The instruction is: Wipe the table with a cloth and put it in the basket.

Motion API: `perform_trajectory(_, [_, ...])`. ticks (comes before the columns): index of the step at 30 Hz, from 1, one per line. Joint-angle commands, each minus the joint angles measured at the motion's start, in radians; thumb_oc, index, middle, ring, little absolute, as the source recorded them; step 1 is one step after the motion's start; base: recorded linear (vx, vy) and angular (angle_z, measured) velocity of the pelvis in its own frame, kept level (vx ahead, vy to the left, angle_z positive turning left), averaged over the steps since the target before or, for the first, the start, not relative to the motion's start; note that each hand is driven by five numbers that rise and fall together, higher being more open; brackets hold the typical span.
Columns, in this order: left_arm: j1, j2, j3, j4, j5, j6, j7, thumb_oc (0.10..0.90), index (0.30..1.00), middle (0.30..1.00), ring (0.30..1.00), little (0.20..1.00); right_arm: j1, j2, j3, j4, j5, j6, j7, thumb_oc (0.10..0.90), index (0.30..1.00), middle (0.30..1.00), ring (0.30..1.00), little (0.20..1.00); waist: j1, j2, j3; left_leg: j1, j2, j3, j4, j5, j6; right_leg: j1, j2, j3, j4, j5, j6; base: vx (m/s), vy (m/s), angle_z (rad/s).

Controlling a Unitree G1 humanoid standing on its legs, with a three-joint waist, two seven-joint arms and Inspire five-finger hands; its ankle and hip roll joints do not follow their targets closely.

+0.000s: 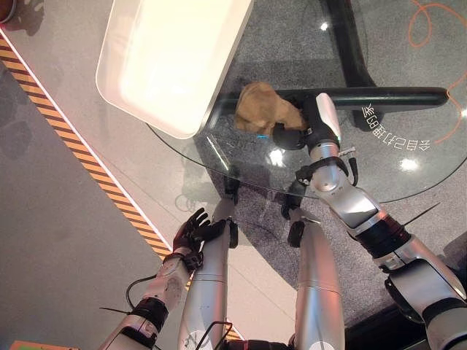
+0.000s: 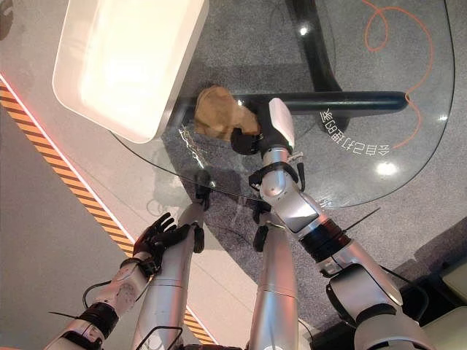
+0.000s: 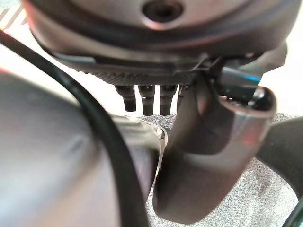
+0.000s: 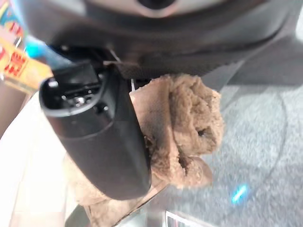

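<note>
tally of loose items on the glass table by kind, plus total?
Brown cloth: 1, bunched in the right hand on the glass table
White basket: 1, resting over the table's far left edge
Total: 2
Left hand hangs low beside the table, holding nothing.

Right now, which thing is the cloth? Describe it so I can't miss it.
Find the round glass table. Near its far left edge, beside the white basket, the right hand is closed on a crumpled brown cloth. It is the only soft, tan thing there; all around it is glass, white or black.
</note>
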Motion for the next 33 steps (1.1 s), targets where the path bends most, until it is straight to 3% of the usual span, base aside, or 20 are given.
perform_trajectory(1, [0.141,-0.047,-0.061,0.017,0.018,0.008,-0.006,0.8,0.9,0.9,0.9,0.9,-0.026,-0.124,-0.101,-0.023,-0.027,-0.025,-0.134,0.1,0.3,0.3,0.3,0.2,-0.021,0.036,-0.017,-0.018,-0.02,0.062,0.181,-0.223,0.025,-0.025,0.048,-0.026,-0.128,0.117,0.039,0.0,0.0,0.0])
perform_trajectory(7, [0.151,-0.025,-0.06,0.001,0.001,0.0,-0.004,0.8,0.9,0.9,0.9,0.9,-0.017,-0.193,-0.172,0.054,0.046,-0.07,-0.238,0.1,0.3,0.3,0.3,0.2,-0.026,0.038,-0.017,-0.017,-0.022,0.062,0.175,-0.225,0.027,-0.023,0.055,-0.023,-0.14,0.12,0.041,0.0,0.0,0.0])
perform_trajectory(15, [0.162,-0.009,-0.067,-0.007,-0.022,-0.015,-0.018,0.8,0.9,0.9,0.9,0.9,0.03,-0.242,-0.288,0.135,0.206,-0.188,-0.42,0.1,0.3,0.3,0.3,0.2,-0.039,0.037,-0.017,-0.008,-0.025,0.063,0.162,-0.228,0.027,-0.014,0.066,-0.016,-0.161,0.125,0.044,-0.01,-0.006,-0.04])
perform_trajectory(19, [0.161,0.005,-0.064,-0.018,-0.03,-0.016,-0.023,0.8,0.9,0.9,0.9,0.9,0.077,-0.258,-0.353,0.182,0.319,-0.282,-0.528,0.1,0.3,0.3,0.3,0.2,-0.045,0.033,-0.017,-0.005,-0.027,0.062,0.155,-0.228,0.027,-0.009,0.072,-0.011,-0.177,0.129,0.046,-0.01,-0.035,-0.06])
perform_trajectory(23, [0.165,0.015,-0.064,-0.02,-0.037,-0.019,-0.024,0.8,0.9,0.9,0.9,0.9,0.112,-0.262,-0.398,0.214,0.382,-0.351,-0.563,0.1,0.3,0.3,0.3,0.2,-0.048,0.033,-0.017,-0.002,-0.029,0.061,0.146,-0.225,0.027,-0.003,0.076,-0.009,-0.192,0.134,0.046,-0.01,-0.015,-0.04])
perform_trajectory(24, [0.167,0.02,-0.062,-0.023,-0.037,-0.018,-0.026,0.8,0.9,0.9,0.9,0.9,0.132,-0.261,-0.418,0.229,0.419,-0.393,-0.568,0.1,0.3,0.3,0.3,0.2,-0.05,0.032,-0.017,-0.002,-0.031,0.06,0.143,-0.224,0.027,-0.002,0.078,-0.008,-0.198,0.136,0.046,-0.01,-0.013,-0.04])
perform_trajectory(26, [0.167,0.021,-0.062,-0.023,-0.037,-0.019,-0.026,0.8,0.9,0.9,0.9,0.9,0.138,-0.259,-0.422,0.234,0.429,-0.407,-0.571,0.1,0.3,0.3,0.3,0.2,-0.051,0.032,-0.017,-0.001,-0.032,0.06,0.142,-0.224,0.027,-0.001,0.078,-0.007,-0.199,0.137,0.046,0.0,-0.006,-0.02])
perform_trajectory(27, [0.168,0.026,-0.061,-0.025,-0.041,-0.023,-0.026,0.8,0.9,0.9,0.9,0.9,0.162,-0.25,-0.443,0.243,0.46,-0.457,-0.577,0.1,0.3,0.3,0.3,0.2,-0.052,0.031,-0.017,0.001,-0.033,0.058,0.137,-0.222,0.028,0.001,0.08,-0.006,-0.205,0.141,0.047,0.0,0.0,0.0])
perform_trajectory(33, [0.16,0.027,-0.063,-0.037,-0.044,-0.017,-0.022,0.8,0.9,0.9,0.9,0.9,0.166,-0.239,-0.455,0.229,0.467,-0.483,-0.573,0.1,0.3,0.3,0.3,0.2,-0.052,0.031,-0.017,-0.002,-0.038,0.056,0.129,-0.217,0.03,0.002,0.081,-0.005,-0.217,0.145,0.047,-0.01,-0.009,-0.07])
